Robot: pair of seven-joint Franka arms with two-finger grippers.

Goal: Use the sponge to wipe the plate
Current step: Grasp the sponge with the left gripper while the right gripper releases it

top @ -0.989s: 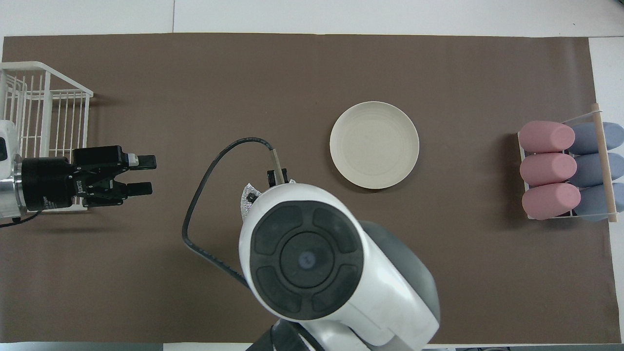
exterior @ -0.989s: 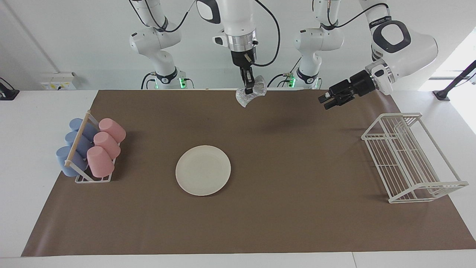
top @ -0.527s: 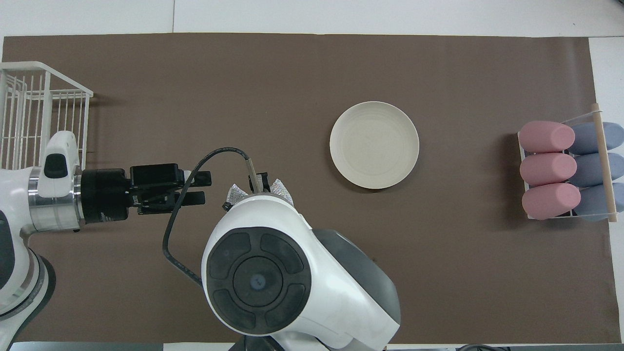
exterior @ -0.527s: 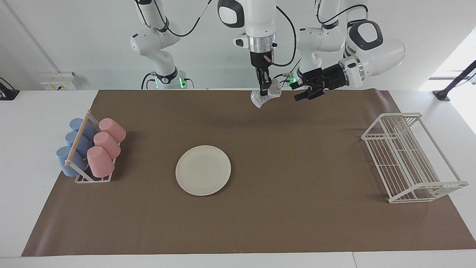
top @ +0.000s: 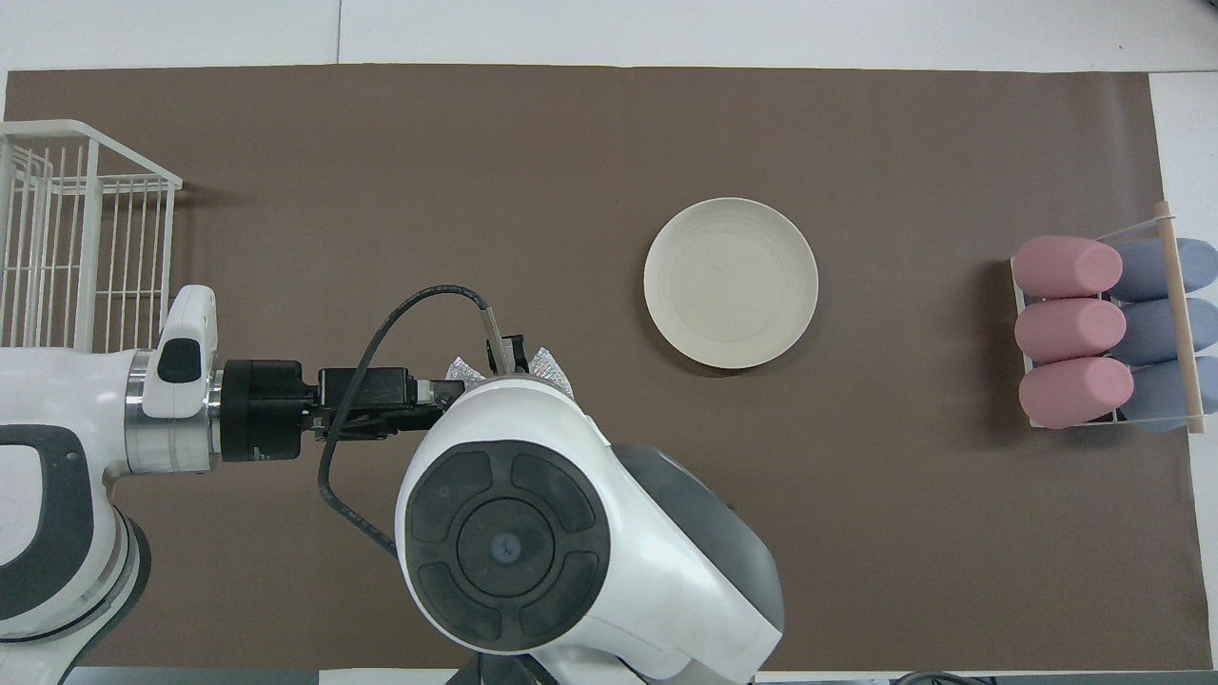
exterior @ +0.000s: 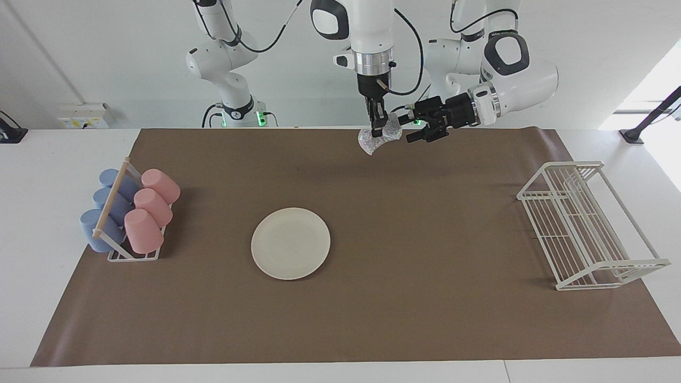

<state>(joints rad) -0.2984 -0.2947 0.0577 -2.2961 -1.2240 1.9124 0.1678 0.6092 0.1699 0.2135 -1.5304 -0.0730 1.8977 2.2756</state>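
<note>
The silvery, wrinkly sponge [exterior: 379,140] hangs in my right gripper [exterior: 378,127], which is shut on it and points straight down, high over the mat. My left gripper [exterior: 408,130] reaches in sideways, open, with its fingertips right beside the sponge; I cannot tell if they touch it. In the overhead view the right arm's body hides most of the sponge [top: 551,362] and the tips of the left gripper [top: 445,394]. The cream-white plate [exterior: 290,243] lies bare on the brown mat, also in the overhead view [top: 731,283], apart from both grippers.
A rack of pink and blue cups [exterior: 130,215] stands at the right arm's end of the mat, also in the overhead view [top: 1104,333]. A white wire dish rack [exterior: 585,223] stands at the left arm's end, also in the overhead view [top: 86,228].
My right gripper carried the sponge toward the left arm's end, then held still. My left gripper swung in from near the wire rack until its tips are beside the sponge.
</note>
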